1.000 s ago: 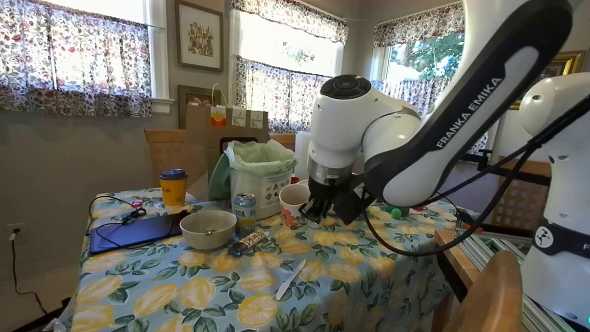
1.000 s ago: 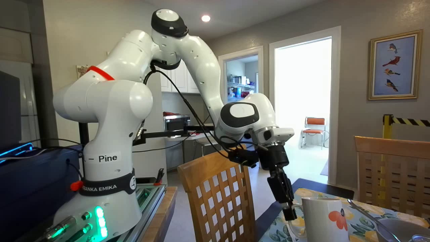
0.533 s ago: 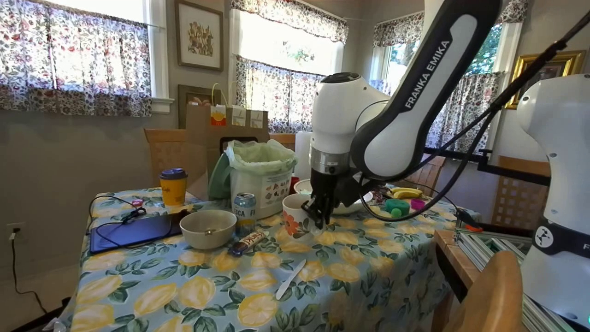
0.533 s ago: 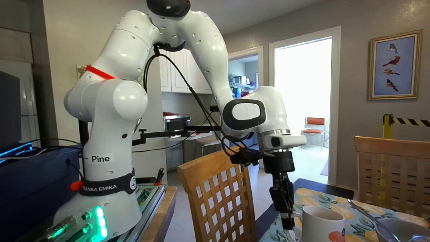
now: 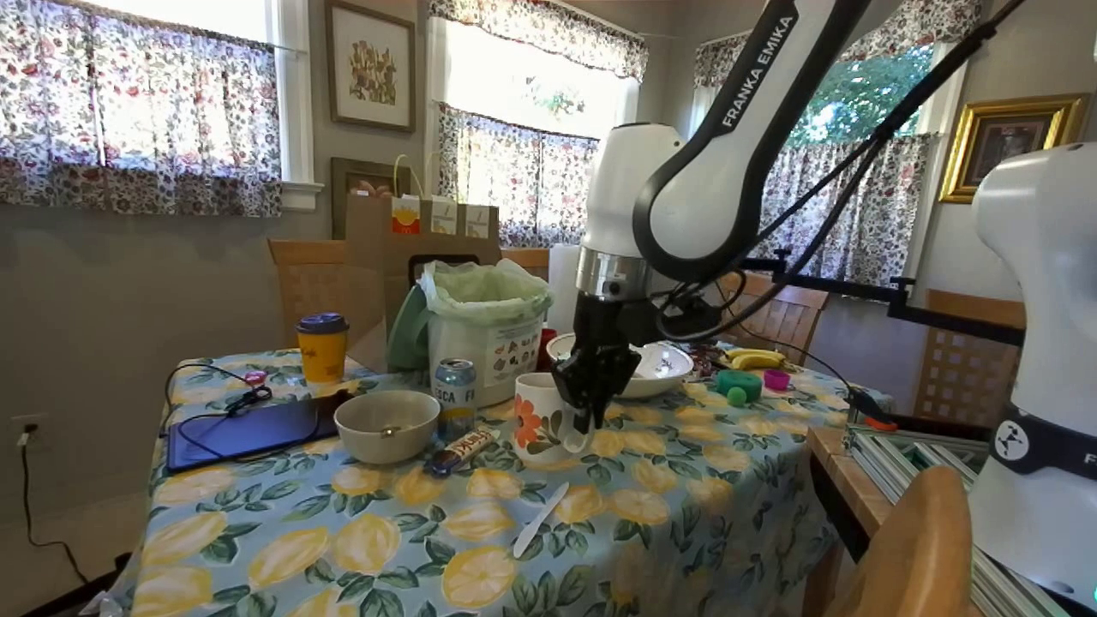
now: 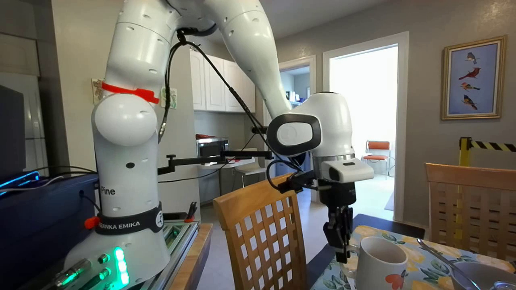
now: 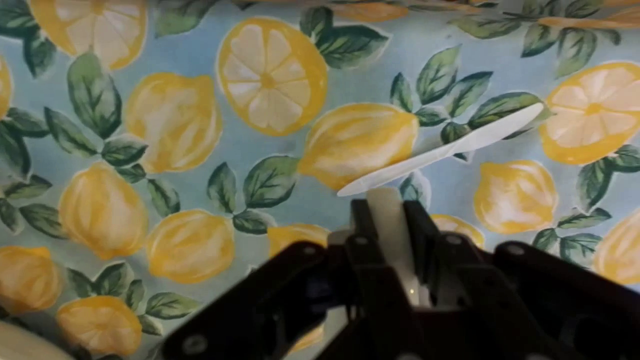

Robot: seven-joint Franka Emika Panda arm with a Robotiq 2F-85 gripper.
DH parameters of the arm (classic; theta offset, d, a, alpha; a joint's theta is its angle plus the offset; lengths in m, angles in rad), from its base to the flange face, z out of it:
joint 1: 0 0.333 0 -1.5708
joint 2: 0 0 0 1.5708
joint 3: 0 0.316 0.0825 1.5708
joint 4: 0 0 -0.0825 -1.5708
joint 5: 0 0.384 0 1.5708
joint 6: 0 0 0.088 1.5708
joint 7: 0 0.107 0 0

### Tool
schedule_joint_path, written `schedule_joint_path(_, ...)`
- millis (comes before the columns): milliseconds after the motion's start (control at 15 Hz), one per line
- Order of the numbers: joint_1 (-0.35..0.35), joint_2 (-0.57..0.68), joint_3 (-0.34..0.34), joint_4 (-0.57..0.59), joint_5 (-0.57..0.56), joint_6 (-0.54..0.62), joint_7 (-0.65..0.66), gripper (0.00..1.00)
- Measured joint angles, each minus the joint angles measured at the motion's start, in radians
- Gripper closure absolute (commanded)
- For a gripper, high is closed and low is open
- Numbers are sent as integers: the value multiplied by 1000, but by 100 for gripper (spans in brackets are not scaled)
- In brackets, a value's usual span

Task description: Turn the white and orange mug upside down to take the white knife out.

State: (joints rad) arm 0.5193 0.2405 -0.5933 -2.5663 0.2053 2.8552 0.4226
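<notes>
The white mug (image 5: 527, 446) with orange flowers is close to upright, slightly tilted, with its opening up. It also shows in an exterior view (image 6: 379, 264), where no knife shows in its visible inside. My gripper (image 5: 587, 420) points down beside the mug and is shut on its handle. In the wrist view the two fingertips (image 7: 386, 205) press on both sides of the pale handle (image 7: 392, 225). I cannot tell whether the mug's base touches the cloth. The white knife (image 5: 541, 519) lies flat on the tablecloth, apart from the mug, and in the wrist view (image 7: 442, 151) just beyond the fingertips.
A grey bowl (image 5: 364, 441), a can (image 5: 456, 403) and a candy bar (image 5: 463, 452) stand or lie beside the mug. A pale-green lined tub (image 5: 463, 351) and a white dish (image 5: 664, 368) are behind it. A laptop (image 5: 248, 437) lies at the left edge of the table.
My gripper has swung from slanted to nearly vertical, carrying the mug lower and closer to the tablecloth. The mug has turned, its flower showing more fully. The knife and other objects have not moved.
</notes>
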Motion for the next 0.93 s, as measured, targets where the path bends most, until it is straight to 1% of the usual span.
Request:
schedule_joint_path(133, -123, -30, 133, 1, 161, 0, -118, 95)
schedule_joint_path(200, -172, -38, 188, 4, 239, 0, -177, 95)
schedule_joint_path(333, -231, -30, 249, 20, 367, 2, -287, 95)
schedule_joint_path(400, -247, -19, 263, 28, 400, 11, -315, 95)
schedule_joint_path(600, -255, 45, 269, 39, 414, 112, -328, 95)
schedule_joint_path(800, -305, 125, 312, 40, 287, 234, -235, 95)
schedule_joint_path(933, -315, 169, 312, 41, 218, 270, -176, 95)
